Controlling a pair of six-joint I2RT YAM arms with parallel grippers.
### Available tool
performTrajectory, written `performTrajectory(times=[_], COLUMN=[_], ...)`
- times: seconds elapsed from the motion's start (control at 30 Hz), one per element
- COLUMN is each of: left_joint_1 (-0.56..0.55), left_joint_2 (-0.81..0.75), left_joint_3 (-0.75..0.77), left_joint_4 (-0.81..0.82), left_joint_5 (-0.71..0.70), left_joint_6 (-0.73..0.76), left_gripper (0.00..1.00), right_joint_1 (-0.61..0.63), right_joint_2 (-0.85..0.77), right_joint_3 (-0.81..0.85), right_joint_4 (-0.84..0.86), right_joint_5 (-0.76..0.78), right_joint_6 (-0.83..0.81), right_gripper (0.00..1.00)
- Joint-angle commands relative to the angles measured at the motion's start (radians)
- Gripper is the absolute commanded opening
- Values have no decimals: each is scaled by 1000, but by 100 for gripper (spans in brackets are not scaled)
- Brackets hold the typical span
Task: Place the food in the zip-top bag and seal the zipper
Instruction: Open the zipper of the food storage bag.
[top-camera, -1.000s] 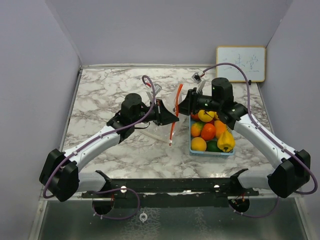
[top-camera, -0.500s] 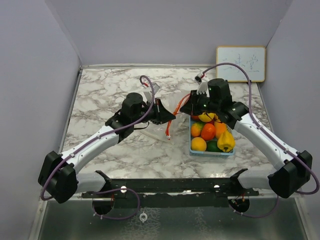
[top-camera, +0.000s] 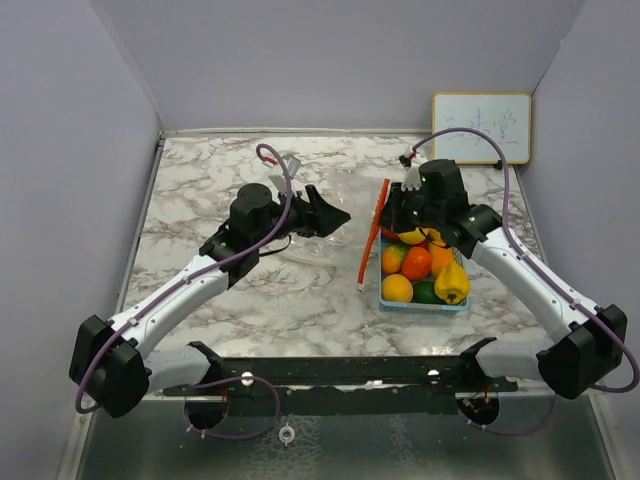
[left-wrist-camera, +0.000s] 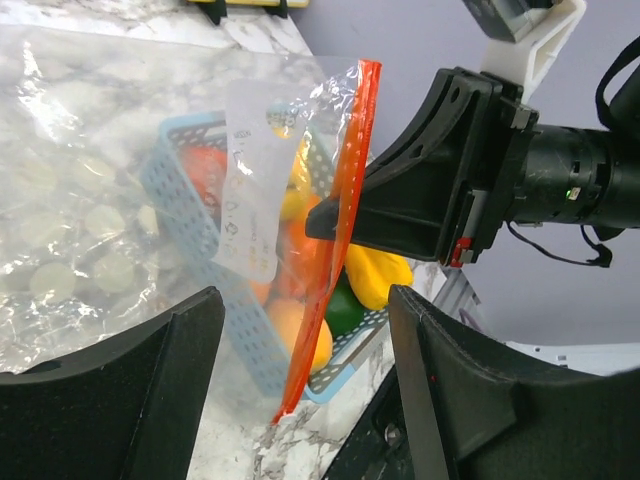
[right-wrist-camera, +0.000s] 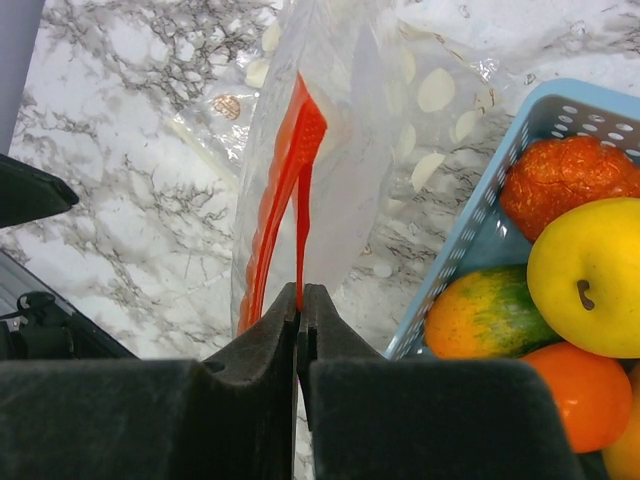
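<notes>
The zip-top bag (top-camera: 335, 205) is clear plastic with an orange-red zipper strip (top-camera: 372, 235). My right gripper (top-camera: 386, 208) is shut on that strip near its middle, and the pinch shows in the right wrist view (right-wrist-camera: 300, 292). The strip hangs down beside the basket. My left gripper (top-camera: 335, 216) stands open, left of the strip, its fingers (left-wrist-camera: 470, 400) wide apart with the hanging bag and the basket seen beyond them. The food (top-camera: 416, 263), oranges, a tomato, yellow and green pieces, lies in the blue basket (top-camera: 425, 305), partly under my right arm.
A small whiteboard (top-camera: 481, 127) leans on the back wall at the right. Grey walls close in the marble table (top-camera: 200, 190) on three sides. The basket's rim (right-wrist-camera: 470, 230) lies right beside the hanging bag (right-wrist-camera: 340, 150).
My left gripper has opened, let go of the bag and drawn back to the left. My right gripper has shut on the zipper strip and swung it to the right, next to the basket.
</notes>
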Motion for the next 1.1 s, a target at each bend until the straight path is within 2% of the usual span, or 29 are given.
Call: performTrajectory(times=[0.0,0.13,0.33,0.57,0.77,1.07], left_joint_1=[-5,-40,-116,-177,-196,-203], left_joint_2=[61,107,164,221,245,317], left_joint_3=[49,108,169,214,207,246], left_joint_4=[81,41,-44,-155,-138,-87], left_joint_5=[106,144,90,-100,-251,-313], left_joint_6=[-11,45,134,231,250,258], left_gripper=[70,70,70,66,65,64], right_joint_1=[2,3,8,10,10,14], right_joint_2=[12,46,74,65,58,48], right_joint_3=[52,91,126,133,132,134], right_joint_4=[12,22,23,12,-1,-12], right_joint_5=[7,-4,-11,-17,-30,-41], right_joint_6=[-11,9,13,11,11,13], right_gripper=[2,2,2,2,2,2])
